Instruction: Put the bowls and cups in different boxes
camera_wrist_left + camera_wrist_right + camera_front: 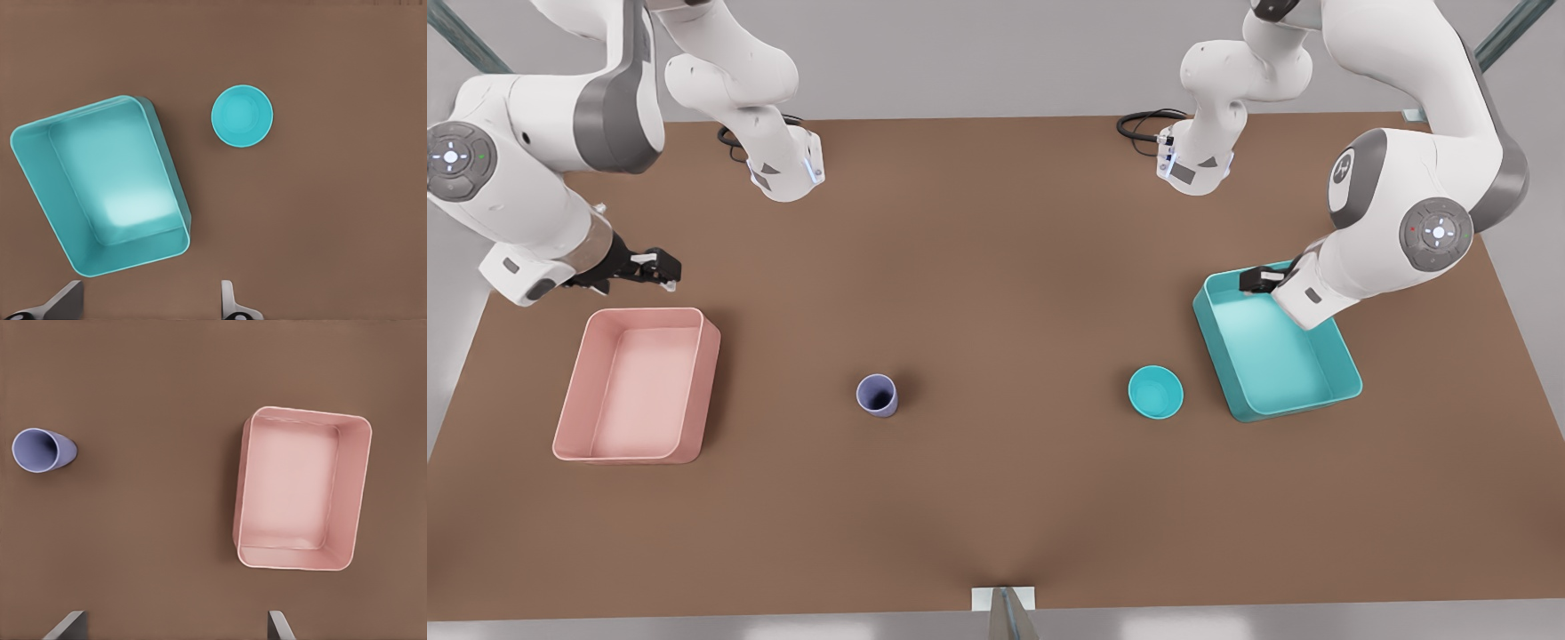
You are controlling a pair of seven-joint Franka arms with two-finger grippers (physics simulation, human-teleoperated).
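With both grippers open and empty, the left gripper point(1249, 280) above the teal box point(1343, 378) should drop squarely over the bowl point(1155, 392), while the right gripper point(660, 267) by the pink box point(694, 391) waits, the cup point(877, 395) untouched

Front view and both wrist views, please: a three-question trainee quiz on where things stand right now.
1. True or false: the lavender cup already sits in the pink box.
2. Which gripper hangs over the teal box: A left gripper, B right gripper?
3. Fill in: the teal bowl stands on the ____ beside the teal box.

Key: 1 false; 2 A; 3 table.
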